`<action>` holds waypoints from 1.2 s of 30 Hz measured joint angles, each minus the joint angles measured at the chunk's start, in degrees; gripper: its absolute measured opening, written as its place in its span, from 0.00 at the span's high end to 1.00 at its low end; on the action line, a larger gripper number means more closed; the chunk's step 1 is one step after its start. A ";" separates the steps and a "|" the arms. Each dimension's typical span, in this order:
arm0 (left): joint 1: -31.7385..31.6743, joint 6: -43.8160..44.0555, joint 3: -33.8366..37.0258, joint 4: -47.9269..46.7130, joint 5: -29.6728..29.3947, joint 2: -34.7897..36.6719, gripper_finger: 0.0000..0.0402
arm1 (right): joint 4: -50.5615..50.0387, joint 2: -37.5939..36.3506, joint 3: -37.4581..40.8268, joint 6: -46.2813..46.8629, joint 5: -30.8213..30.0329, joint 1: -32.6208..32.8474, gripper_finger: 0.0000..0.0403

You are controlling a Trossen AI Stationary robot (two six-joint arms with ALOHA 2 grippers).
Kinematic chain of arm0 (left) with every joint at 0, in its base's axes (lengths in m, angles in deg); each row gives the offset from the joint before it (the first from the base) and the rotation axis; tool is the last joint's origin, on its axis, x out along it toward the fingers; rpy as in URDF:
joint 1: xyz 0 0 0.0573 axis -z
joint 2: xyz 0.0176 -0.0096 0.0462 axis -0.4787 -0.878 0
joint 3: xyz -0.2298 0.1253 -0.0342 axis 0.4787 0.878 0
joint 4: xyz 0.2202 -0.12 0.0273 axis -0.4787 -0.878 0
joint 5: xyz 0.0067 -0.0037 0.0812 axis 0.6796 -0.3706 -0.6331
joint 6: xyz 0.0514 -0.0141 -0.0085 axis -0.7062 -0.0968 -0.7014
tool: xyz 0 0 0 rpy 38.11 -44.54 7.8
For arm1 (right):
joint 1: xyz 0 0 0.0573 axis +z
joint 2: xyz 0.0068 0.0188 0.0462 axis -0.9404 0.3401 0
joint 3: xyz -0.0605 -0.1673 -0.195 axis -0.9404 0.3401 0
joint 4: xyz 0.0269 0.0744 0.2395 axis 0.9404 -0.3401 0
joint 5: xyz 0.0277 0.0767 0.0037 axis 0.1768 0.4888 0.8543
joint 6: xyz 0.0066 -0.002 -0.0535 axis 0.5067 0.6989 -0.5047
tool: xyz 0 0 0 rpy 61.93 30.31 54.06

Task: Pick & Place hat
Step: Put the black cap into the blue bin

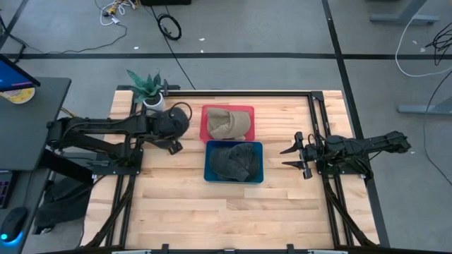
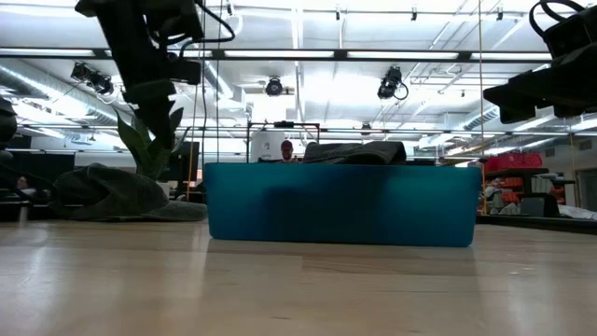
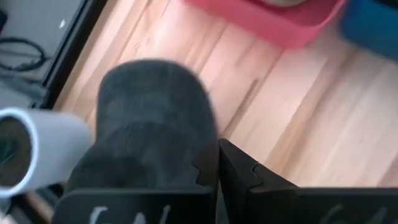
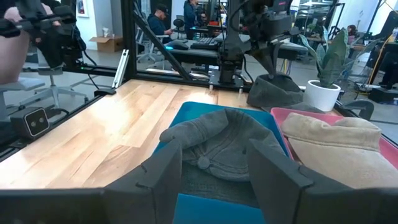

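Left gripper (image 1: 174, 144) pressed together just above the dark hat (image 1: 174, 118) lying beside the red bin (image 1: 227, 122), apparently not pinching it, right gripper (image 1: 299, 155) spread and waiting; best to reopen, drop squarely over the crown and pinch deep fabric before lifting
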State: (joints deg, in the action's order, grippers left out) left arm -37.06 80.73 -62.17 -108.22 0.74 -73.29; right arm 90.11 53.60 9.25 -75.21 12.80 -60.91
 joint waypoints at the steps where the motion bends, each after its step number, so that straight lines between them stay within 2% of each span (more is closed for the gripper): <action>1: 0.01 0.52 -0.02 -1.30 -0.33 -0.01 0.97 | 0.14 0.03 0.00 0.00 -0.03 -0.01 0.54; 6: 0.27 2.35 -0.02 -6.30 0.99 0.02 0.97 | 0.27 0.09 0.00 0.00 -0.02 0.01 0.54; 17: 6.72 4.74 -0.02 -6.33 2.05 0.01 0.96 | 0.43 0.09 0.00 0.00 -0.02 0.00 0.54; 24: 10.11 6.67 -0.02 -6.37 0.75 -0.12 0.95 | 0.43 0.09 0.00 0.00 -0.02 0.00 0.54; 28: 11.45 8.11 -0.02 -6.56 -1.47 -0.12 0.87 | 0.42 0.09 0.00 0.00 -0.02 -0.01 0.54; 32: 12.78 10.20 -0.02 -8.11 -4.33 -0.12 0.74 | 0.43 0.09 0.00 0.00 -0.02 -0.01 0.54; 36: 13.80 14.68 -0.02 -13.50 -5.08 -0.14 0.60 | 0.41 0.09 0.00 0.00 -0.02 0.00 0.54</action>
State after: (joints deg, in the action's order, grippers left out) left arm -23.26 95.42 -62.19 -121.72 -4.34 -73.43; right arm 90.51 53.69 9.25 -75.21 12.78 -60.92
